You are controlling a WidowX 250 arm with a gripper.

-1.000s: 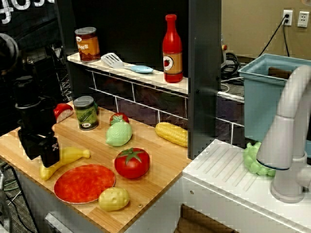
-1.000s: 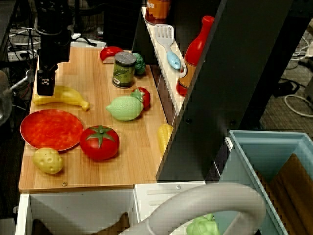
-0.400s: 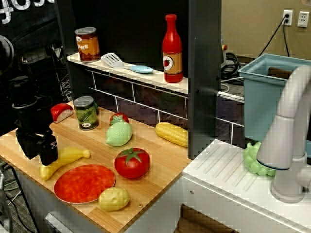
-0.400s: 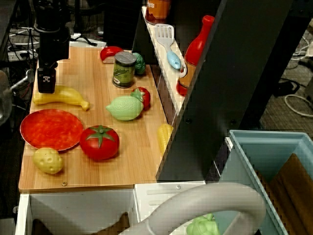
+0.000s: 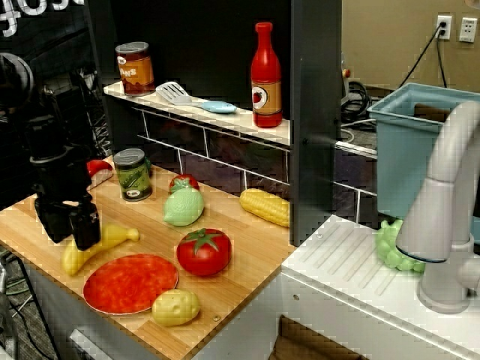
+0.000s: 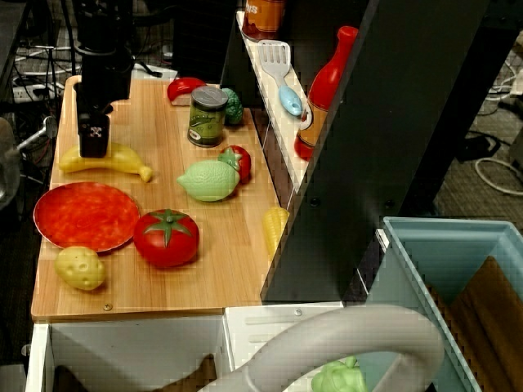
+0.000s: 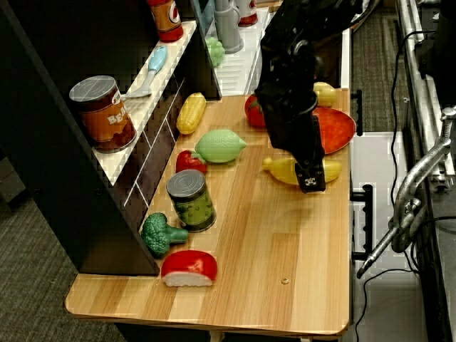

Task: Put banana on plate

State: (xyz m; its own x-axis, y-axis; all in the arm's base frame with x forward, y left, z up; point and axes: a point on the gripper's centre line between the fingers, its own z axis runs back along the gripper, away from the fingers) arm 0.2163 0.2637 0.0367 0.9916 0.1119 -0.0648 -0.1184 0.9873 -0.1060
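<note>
One wooden counter [image 6: 221, 269] carries most of the food here, a dark shelf unit standing along its far side and a grey faucet [image 5: 442, 210] rising at the right over a white sink top. The black arm comes down at the left end of the counter, and its gripper [image 6: 93, 140] sits directly over the middle of the banana [image 6: 122, 158], the tip low against the fruit. The jaws are parted; nothing shows the banana lifted off the wood. The plate [image 6: 78, 214], a mottled red-orange disc, lies just beside the banana on the near side, bare, with a red tomato [image 6: 167, 237] touching or nearly touching its right edge and a yellowish potato [image 6: 79, 268] at its near rim. The step in hand looks like the grasp itself: the gripper is placed on the banana but the carry has not begun. The next move calls for a firm pinch across the smooth curved body, a short lift, then a small shift toward the near side to clear the rim and set it down on the plate.
</note>
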